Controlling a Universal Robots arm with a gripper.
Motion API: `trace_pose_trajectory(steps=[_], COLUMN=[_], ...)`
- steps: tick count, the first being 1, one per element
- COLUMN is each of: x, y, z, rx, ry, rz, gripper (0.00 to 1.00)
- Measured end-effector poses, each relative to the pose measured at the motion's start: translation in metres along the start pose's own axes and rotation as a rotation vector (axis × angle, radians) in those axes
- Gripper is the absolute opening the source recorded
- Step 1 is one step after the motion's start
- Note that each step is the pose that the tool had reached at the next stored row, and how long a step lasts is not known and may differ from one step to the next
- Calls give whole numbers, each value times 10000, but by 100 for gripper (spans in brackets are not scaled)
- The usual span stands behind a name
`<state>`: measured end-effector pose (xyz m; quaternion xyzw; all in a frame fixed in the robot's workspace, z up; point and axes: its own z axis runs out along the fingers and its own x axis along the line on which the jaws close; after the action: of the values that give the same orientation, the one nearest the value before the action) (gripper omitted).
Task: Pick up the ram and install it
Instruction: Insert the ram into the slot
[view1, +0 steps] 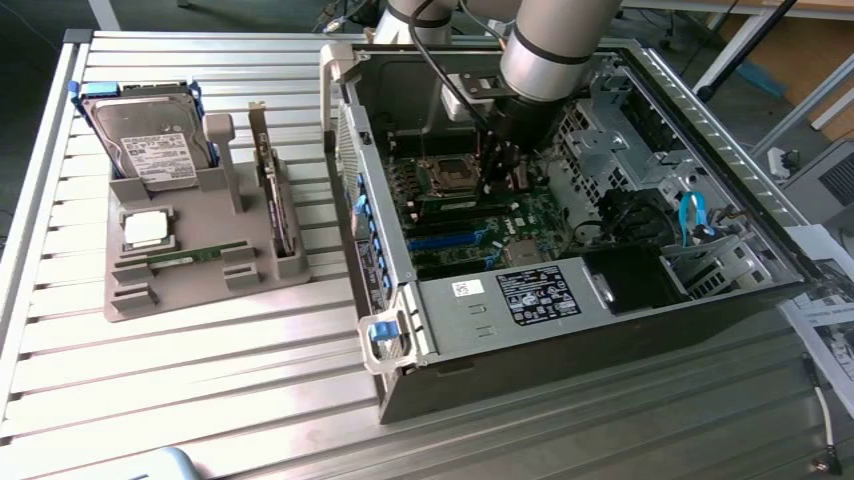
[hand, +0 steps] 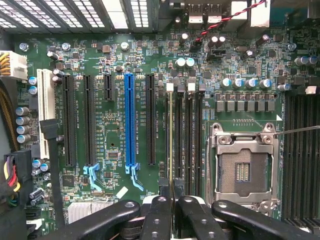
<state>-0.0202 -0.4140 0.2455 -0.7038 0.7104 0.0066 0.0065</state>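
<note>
My gripper (hand: 172, 200) is inside the open computer case (view1: 400, 340), over the motherboard (hand: 115, 65). Its black fingers (hand: 159, 215) are shut on the ram (hand: 171, 135), which I see edge-on as a thin strip. The strip runs along the memory slot farthest from the empty processor socket (hand: 243, 170), in line with that slot's white latch (hand: 170, 86). I cannot tell whether it is seated or just above the slot. In the exterior view the gripper (view1: 505, 175) hangs under the grey arm (view1: 554, 50), close to the board. A second thin green strip (view1: 187, 257) lies in the grey tray (view1: 200, 295).
The tray, at the exterior view's left, also holds a hard drive (view1: 150, 135), a dark expansion card (view1: 274, 190) standing on edge and a square silver processor (view1: 144, 228). A blue expansion slot (hand: 130, 120) and black ones lie beside the memory slots. Case walls surround the arm.
</note>
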Motion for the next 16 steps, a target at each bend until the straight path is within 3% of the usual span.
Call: trace_pose_trajectory(steps=[16], x=[-6], y=[0], z=[33], rx=[5], ry=[-3], rz=[1], gripper=[12])
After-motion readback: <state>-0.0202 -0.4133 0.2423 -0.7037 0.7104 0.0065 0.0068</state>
